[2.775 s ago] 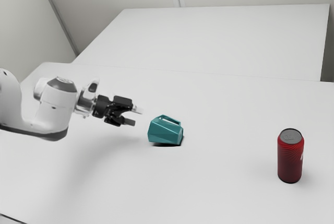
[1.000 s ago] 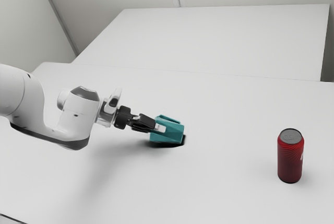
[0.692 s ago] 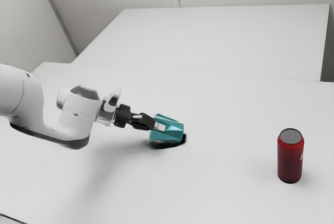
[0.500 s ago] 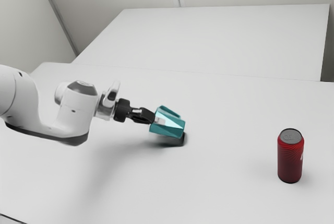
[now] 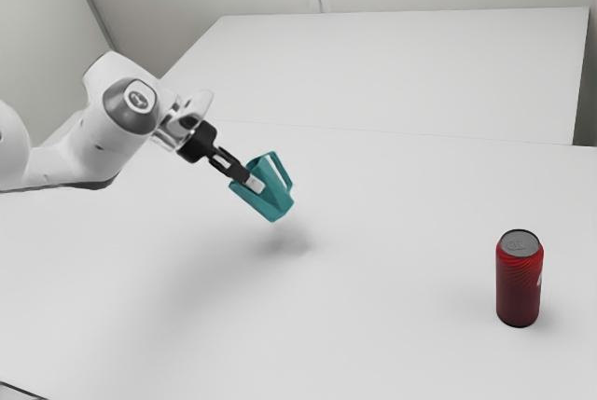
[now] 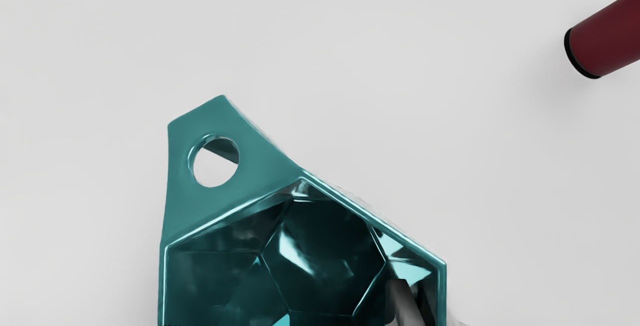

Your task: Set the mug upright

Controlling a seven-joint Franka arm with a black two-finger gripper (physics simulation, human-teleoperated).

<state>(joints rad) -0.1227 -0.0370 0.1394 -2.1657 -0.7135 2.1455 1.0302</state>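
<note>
The teal, glossy, faceted mug [image 5: 274, 202] has risen clear of the smooth white bench [image 5: 392, 316] and swung from lying flat to a slant, mouth upward, its wall pinched by the black two-fingered tool [image 5: 255, 185], nearly closed; levelling and lowering remain, I'd judge. One mug, one red cylindrical can [image 5: 519, 281], well apart.

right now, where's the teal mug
In the exterior view, the teal mug is tilted above the table, its wall held in the gripper, well to the exterior view's left of the red can.
</note>
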